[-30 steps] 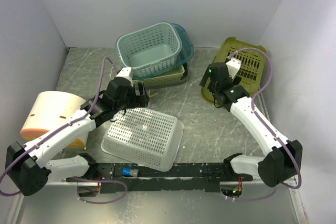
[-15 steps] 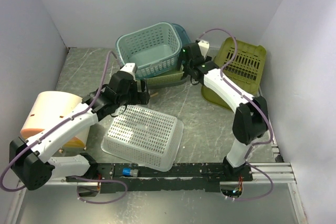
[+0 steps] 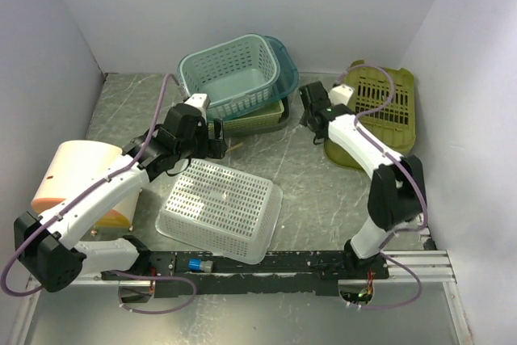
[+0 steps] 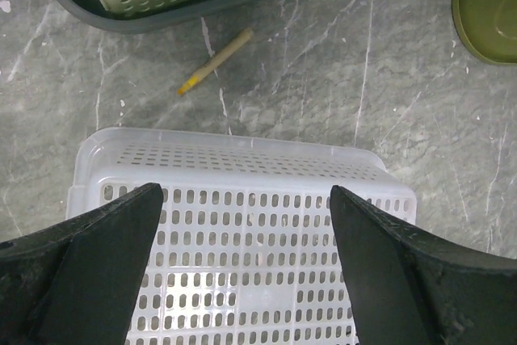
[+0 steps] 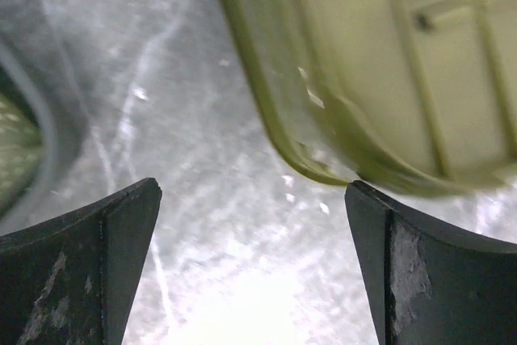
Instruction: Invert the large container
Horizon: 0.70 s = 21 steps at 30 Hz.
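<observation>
A large white perforated basket [image 3: 220, 212] lies bottom-up in the middle of the table; it also fills the lower left wrist view [image 4: 242, 232]. My left gripper [image 3: 208, 140] is open and empty, above the basket's far edge, with its fingers apart over it [image 4: 245, 195]. My right gripper [image 3: 312, 115] is open and empty, low over bare table [image 5: 252, 191] between the stacked baskets and an olive basket [image 3: 376, 115]. The olive basket lies bottom-up, and its rim shows in the right wrist view [image 5: 339, 119].
Teal baskets [image 3: 230, 78] sit stacked in an olive tray [image 3: 254, 123] and a grey tray at the back. A pencil-like stick [image 4: 214, 62] lies between that stack and the white basket. A cream and orange container [image 3: 77, 179] stands at the left. Walls enclose three sides.
My right arm swung left from the olive basket towards the teal stack, then back to the gap between them. The olive basket shifted slightly right. My left gripper moved slightly.
</observation>
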Tool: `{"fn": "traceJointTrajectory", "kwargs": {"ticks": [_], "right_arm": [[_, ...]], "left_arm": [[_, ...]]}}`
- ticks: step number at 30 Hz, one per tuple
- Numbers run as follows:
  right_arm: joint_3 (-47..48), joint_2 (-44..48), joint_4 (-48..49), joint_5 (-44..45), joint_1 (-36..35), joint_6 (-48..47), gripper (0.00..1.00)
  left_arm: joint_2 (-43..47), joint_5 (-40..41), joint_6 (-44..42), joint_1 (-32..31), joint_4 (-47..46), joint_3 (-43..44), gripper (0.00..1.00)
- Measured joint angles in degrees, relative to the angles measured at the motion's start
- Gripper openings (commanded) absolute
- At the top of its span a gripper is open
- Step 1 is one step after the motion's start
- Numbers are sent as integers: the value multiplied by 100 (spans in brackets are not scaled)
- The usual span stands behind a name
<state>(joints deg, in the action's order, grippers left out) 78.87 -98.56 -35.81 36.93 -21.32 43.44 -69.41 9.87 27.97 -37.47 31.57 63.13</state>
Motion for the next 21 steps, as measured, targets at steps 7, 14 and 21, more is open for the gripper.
{"fn": "traceJointTrajectory", "kwargs": {"ticks": [7, 14, 21], "right_arm": [[-1051, 1440, -127, -111, 20, 0, 99], [-1545, 2291, 719, -1388, -94, -699, 99], [-1628, 2763, 1172, -1803, -103, -949, 99]], "left_arm": [[-328, -22, -352, 0, 15, 341, 96], [-946, -118, -1449, 0, -358, 1226, 96], [-2092, -258, -2452, 0, -317, 2846, 96]]}}
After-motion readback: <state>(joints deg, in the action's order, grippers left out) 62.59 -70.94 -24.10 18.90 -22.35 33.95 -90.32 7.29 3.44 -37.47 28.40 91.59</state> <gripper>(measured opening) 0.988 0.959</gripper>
